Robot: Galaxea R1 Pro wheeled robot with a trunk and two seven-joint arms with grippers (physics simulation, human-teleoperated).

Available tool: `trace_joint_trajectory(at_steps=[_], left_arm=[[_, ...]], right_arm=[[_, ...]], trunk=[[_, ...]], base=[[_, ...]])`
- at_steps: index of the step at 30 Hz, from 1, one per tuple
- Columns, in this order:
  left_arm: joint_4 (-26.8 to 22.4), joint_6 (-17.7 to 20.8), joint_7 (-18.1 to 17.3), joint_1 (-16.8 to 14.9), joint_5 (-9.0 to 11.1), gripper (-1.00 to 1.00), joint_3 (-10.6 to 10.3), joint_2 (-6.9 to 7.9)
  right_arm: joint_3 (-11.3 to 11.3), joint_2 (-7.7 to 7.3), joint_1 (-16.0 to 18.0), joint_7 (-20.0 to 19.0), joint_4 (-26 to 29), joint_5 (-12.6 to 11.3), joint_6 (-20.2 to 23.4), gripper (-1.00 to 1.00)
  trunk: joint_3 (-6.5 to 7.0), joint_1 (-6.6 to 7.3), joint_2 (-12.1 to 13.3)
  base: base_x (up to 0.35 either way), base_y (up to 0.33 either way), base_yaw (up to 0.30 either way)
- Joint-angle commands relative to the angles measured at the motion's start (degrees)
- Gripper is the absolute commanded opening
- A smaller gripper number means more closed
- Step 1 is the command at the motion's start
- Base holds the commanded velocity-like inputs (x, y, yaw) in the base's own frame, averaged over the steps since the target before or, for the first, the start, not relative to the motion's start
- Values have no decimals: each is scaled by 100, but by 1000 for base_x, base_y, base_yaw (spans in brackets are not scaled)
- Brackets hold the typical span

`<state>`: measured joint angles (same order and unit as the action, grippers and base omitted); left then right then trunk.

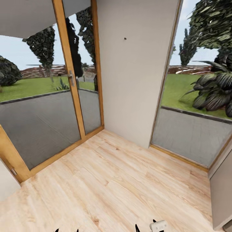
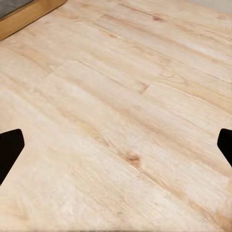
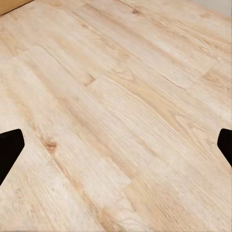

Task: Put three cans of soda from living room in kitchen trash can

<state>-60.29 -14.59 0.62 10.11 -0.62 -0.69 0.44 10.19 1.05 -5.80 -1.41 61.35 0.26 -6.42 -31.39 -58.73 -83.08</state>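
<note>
The soda cans and the trash can are out of view. I face a room corner with a pale wood-plank floor (image 1: 112, 180). The dark tips of my left gripper (image 1: 67, 230) and my right gripper (image 1: 145, 227) poke in at the head view's bottom edge. In the left wrist view the left gripper (image 2: 116, 145) is open, its black fingertips (image 2: 9, 147) spread wide over bare planks. The right gripper (image 3: 116, 145) is open too, with only floor between its fingertips (image 3: 9, 147).
A wood-framed glass door (image 1: 42, 129) with a metal handle (image 1: 71, 78) stands at the left. A white wall section (image 1: 135, 71) fills the corner, with a tall window (image 1: 193, 135) to its right. A grey panel (image 1: 222, 193) juts in at the right edge.
</note>
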Motion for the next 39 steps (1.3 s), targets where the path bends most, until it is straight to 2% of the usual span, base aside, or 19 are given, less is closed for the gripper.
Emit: trace_joint_trajectory(at_steps=[1,39], left_arm=[[0,0,0,0,0,100,0,0],[1,0,0,0,0,100,-1,0]], right_arm=[[0,0,0,0,-5,0,0,100],[25,0,0,0,-35,0,-3,100]], trunk=[[-4,0,0],[-155,0,0]], base=[[0,0,218],[-8,2,218]])
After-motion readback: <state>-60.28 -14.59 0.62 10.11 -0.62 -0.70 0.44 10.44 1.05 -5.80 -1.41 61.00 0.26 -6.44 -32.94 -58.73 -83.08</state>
